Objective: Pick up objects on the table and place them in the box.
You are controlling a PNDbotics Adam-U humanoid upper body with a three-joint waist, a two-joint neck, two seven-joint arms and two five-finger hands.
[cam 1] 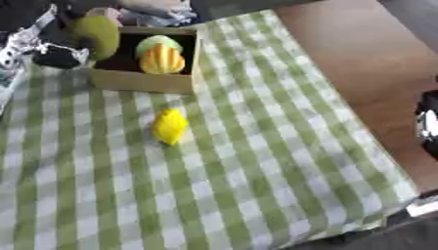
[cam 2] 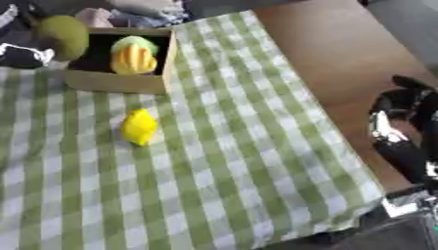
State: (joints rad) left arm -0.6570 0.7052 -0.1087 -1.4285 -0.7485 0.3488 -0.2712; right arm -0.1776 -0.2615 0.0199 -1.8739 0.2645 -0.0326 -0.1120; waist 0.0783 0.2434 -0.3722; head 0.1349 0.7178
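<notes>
A cardboard box (cam 1: 141, 80) stands at the far left of the green checked cloth. Inside it lie an orange-yellow ribbed fruit (cam 1: 162, 60) and a pale green one (cam 1: 157, 43). My left hand (cam 1: 41, 51) comes in at the upper left, shut on an olive-green fruit (cam 1: 96, 35) that hangs over the box's left wall. A yellow lemon (cam 1: 169, 126) lies on the cloth, a little in front of the box. My right hand (cam 2: 400, 128) hangs off the table's right side with relaxed fingers and nothing in it.
The checked cloth (cam 1: 256, 161) covers most of the table, with bare brown wood (cam 2: 342, 53) at the right. Bundled cloth and other things (cam 1: 154, 12) lie behind the box. The table's front edge runs along the lower right.
</notes>
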